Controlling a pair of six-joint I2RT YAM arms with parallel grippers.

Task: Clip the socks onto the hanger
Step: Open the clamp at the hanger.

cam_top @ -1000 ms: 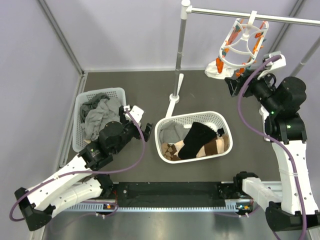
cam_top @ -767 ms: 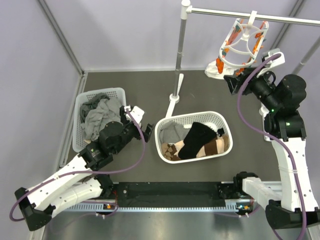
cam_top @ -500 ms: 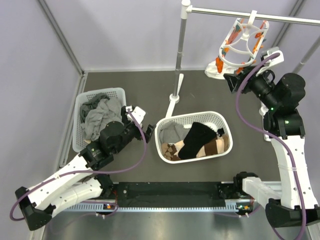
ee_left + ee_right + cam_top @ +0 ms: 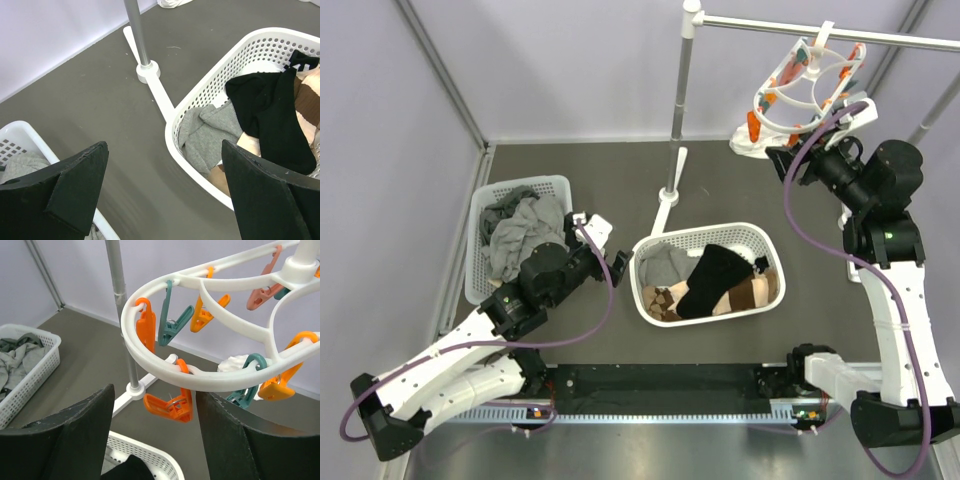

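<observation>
1. I read left gripper (image 4: 163, 150) spread, empty, beside the basket (image 4: 215, 75) holding the socks (image 4: 270, 115).
2. Right gripper (image 4: 155, 392) spread, close by the hanger (image 4: 220, 381); orange peg (image 4: 167, 406) shows between its fingers (image 4: 75, 435).
3. Pole (image 4: 135, 30) stands just beyond basket.

We see a dark grey table (image 4: 610, 175) with two white mesh baskets resting on it, well apart: the left basket (image 4: 520, 183) near the side wall and the rounder middle basket (image 4: 705, 230). Behind the middle basket stands the white foot (image 4: 668, 200) of a metal pole (image 4: 678, 90), its long bar running up to that basket's rim. A small white cloth (image 4: 745, 147) lies at the far edge by the back wall, and a black rail (image 4: 660, 392) runs along the near edge.
</observation>
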